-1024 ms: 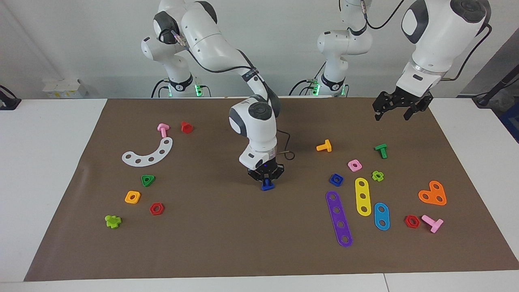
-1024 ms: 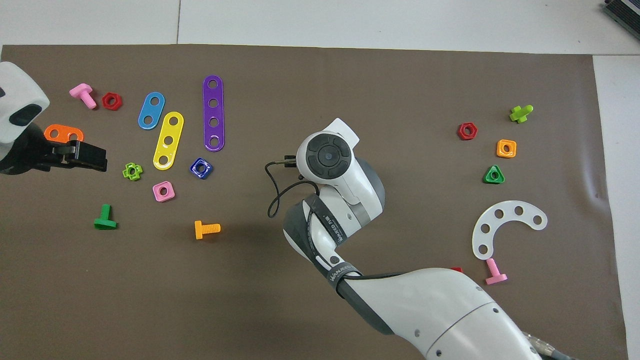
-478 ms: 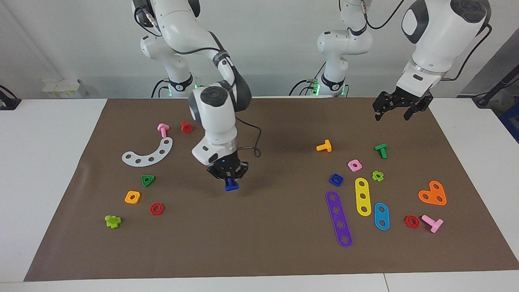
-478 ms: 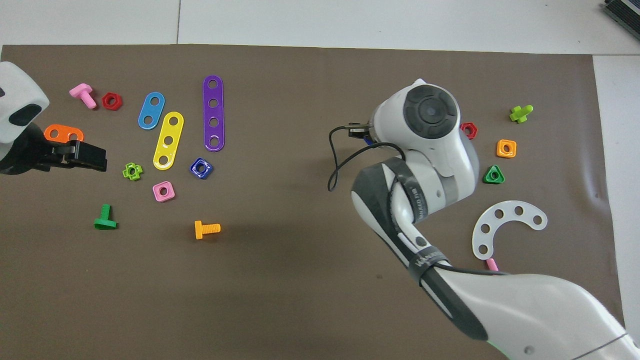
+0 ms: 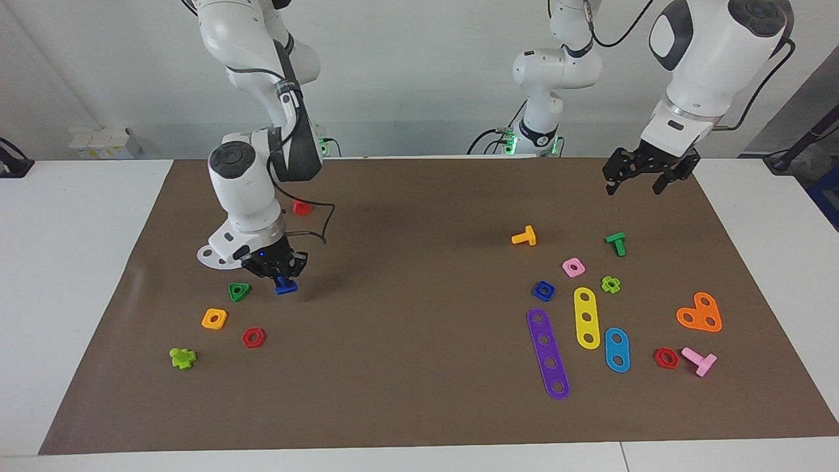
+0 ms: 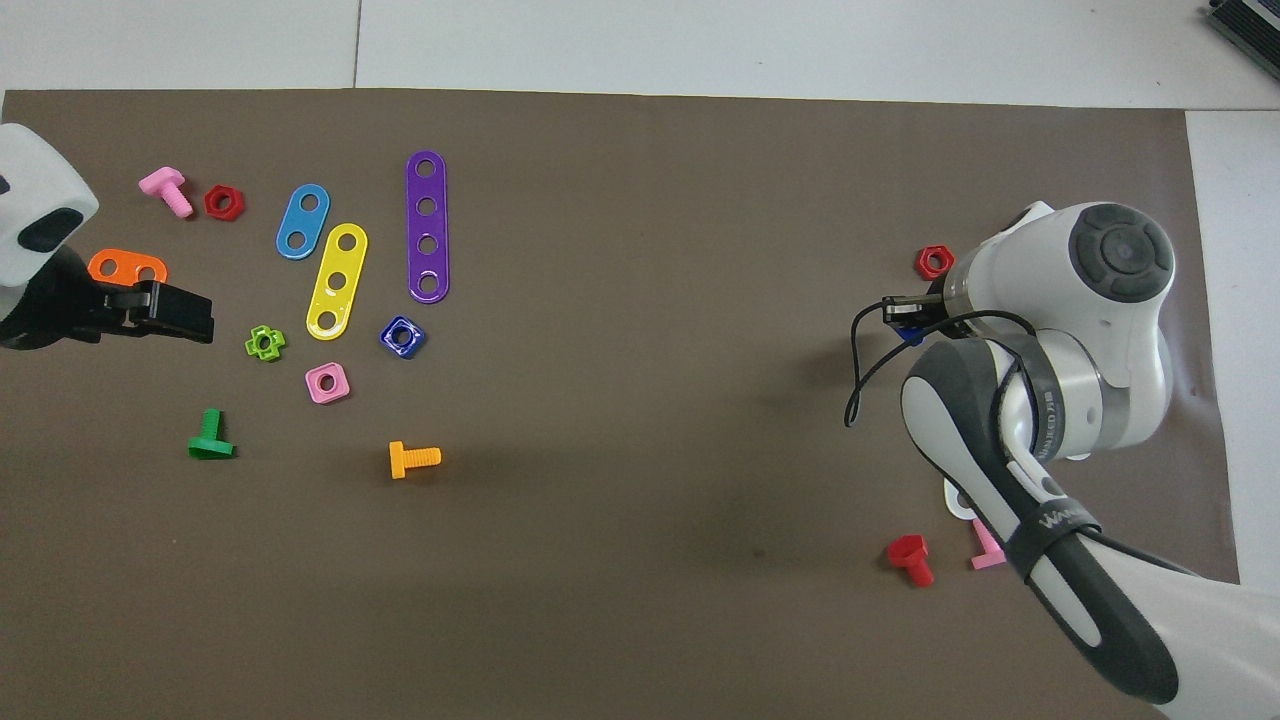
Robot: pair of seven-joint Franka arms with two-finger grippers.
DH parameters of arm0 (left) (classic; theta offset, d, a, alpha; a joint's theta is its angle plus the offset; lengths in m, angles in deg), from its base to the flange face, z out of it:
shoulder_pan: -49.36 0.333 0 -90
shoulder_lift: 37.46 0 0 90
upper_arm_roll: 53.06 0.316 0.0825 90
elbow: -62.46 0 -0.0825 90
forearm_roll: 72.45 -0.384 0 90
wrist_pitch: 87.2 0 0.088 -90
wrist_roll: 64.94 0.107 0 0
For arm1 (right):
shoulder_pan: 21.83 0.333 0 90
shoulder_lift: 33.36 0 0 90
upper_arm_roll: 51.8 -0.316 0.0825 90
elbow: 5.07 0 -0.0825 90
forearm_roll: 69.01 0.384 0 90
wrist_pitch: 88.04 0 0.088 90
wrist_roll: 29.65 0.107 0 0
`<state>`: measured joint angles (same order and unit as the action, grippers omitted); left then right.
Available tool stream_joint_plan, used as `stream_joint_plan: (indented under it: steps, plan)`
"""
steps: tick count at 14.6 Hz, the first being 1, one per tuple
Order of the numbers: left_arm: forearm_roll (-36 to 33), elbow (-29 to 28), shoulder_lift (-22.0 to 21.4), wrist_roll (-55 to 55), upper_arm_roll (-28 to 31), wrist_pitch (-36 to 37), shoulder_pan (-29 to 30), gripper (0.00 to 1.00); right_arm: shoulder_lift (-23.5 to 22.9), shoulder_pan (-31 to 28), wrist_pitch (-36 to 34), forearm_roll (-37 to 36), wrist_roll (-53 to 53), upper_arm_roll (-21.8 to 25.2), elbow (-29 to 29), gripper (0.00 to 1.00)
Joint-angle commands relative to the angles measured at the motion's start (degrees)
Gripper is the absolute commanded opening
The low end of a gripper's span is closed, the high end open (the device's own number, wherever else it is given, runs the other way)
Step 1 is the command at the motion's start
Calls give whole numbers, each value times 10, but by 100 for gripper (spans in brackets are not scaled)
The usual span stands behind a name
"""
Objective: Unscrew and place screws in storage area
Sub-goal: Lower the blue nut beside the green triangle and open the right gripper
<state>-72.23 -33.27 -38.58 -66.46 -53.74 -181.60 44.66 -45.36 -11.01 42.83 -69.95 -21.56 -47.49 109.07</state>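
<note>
My right gripper [image 5: 282,278] is shut on the dark-blue screw [image 5: 285,286] and holds it low over the mat, beside the green triangular nut [image 5: 239,291], toward the right arm's end of the table. In the overhead view only a bit of the screw [image 6: 910,336] shows under the right wrist, near the right gripper [image 6: 903,316]. The dark-blue square nut [image 5: 543,290] lies on the mat among the strips, and shows in the overhead view too [image 6: 402,336]. My left gripper [image 5: 634,187] waits open and empty, raised over the mat's corner at the left arm's end.
Around the right gripper lie an orange square nut [image 5: 214,318], a red hex nut [image 5: 253,337], a lime cross piece [image 5: 183,357], a white curved plate [image 5: 213,257] and a red bolt [image 5: 301,207]. Purple [image 5: 548,354], yellow [image 5: 586,317] and blue [image 5: 617,349] strips lie at the left arm's end.
My right gripper has carried the dark-blue screw from the mat's middle toward the right arm's end, to beside the green triangular nut. The left arm has not moved.
</note>
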Motion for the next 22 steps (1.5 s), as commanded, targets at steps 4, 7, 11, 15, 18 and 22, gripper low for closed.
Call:
stream_joint_plan:
  steps: [4, 7, 11, 15, 18, 22]
  plan:
    - [2, -15, -13, -4, -5, -4, 8, 100, 28, -48, 106, -4, -44, -11, 104, 0]
    - [2, -15, -13, -4, -5, -4, 8, 100, 14, -49, 133, -3, -45, -11, 110, 0]
    - [2, -15, -13, -4, -5, -4, 8, 100, 6, -53, 142, -2, -37, -11, 100, 100]
    - [2, -15, -13, -4, -5, -4, 8, 100, 33, -54, 28, 3, -8, -10, 16, 100]
    - [2, -15, -13, -5, -5, -4, 8, 100, 62, -62, -92, 3, 25, -10, -56, 100]
    - [2, -15, -13, -4, -5, -4, 8, 100, 130, -81, -188, 3, 30, -9, -85, 100]
